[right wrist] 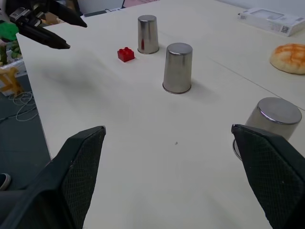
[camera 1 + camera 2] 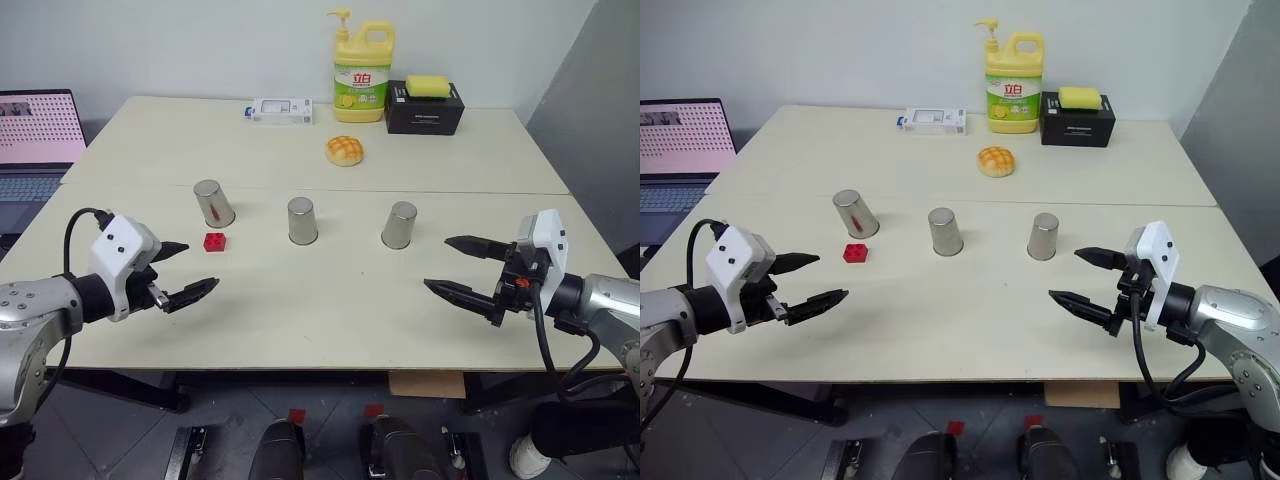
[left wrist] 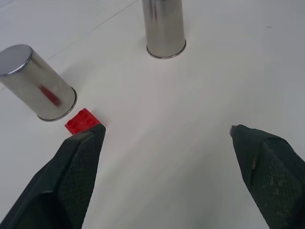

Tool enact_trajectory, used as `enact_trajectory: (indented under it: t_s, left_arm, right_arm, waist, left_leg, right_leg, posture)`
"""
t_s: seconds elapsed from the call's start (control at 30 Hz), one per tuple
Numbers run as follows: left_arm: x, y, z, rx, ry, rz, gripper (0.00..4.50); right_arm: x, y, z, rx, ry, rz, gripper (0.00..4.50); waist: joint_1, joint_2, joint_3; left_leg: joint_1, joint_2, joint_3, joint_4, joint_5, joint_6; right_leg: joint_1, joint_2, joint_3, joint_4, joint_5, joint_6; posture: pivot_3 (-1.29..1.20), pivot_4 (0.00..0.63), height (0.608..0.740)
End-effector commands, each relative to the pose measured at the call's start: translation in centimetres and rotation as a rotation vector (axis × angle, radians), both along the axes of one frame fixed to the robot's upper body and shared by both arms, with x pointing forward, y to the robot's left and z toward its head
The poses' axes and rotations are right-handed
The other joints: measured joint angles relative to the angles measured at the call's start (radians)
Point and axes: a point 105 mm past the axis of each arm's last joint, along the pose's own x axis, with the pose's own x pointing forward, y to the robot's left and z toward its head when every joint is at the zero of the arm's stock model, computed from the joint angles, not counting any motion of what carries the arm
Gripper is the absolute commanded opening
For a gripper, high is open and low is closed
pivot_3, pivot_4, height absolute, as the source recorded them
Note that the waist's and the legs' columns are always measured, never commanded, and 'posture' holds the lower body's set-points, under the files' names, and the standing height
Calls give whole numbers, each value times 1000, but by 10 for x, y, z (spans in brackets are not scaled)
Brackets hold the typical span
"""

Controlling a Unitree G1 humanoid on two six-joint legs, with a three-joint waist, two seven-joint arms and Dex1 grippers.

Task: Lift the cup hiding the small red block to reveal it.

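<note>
- Red block [image 2: 214, 241] lies uncovered on the table [image 2: 300, 310], just in front of the left cup [image 2: 213, 203]; that cup stands upside down beside it, not over it.
- Left claw [image 2: 187, 270] hovers near the block, fingers spread wide, holding nothing.
- Right claw [image 2: 467, 267] hovers over the table's right side, fingers wide apart and empty, well clear of the right cup [image 2: 399, 225].
- Middle cup [image 2: 302, 220] stands between the other two, all three in a row and apart.
- Behind them sit a bun [image 2: 344, 150], a yellow soap bottle [image 2: 363, 72], a black box [image 2: 425, 108] and a white box [image 2: 281, 109].
- Bare tabletop runs from the cups to the near edge.
- Laptop [image 2: 38, 135] sits off the left edge.
</note>
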Motion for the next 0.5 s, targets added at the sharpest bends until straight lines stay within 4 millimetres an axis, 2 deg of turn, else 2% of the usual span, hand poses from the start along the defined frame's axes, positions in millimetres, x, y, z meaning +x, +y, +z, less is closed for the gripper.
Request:
enact_trajectory:
  t_s: [0.03, 0.5]
  left_arm:
    - [2, -2, 10, 19, -30, -21, 4442]
    - [4, -3, 7, 13, -23, -24, 4442]
  right_arm:
    - [-4, -2, 14, 4, -55, -10, 4500]
    - [-2, 0, 18, 4, -67, -12, 4500]
  waist:
    - [0, 0, 0]
    - [0, 0, 0]
  left_leg:
    - [0, 0, 0, 0, 0, 0]
    - [0, 0, 0, 0, 0, 0]
  right_leg:
    - [0, 0, 0, 0, 0, 0]
    - [0, 0, 0, 0, 0, 0]
  posture:
    - [0, 150, 740]
    - [0, 150, 740]
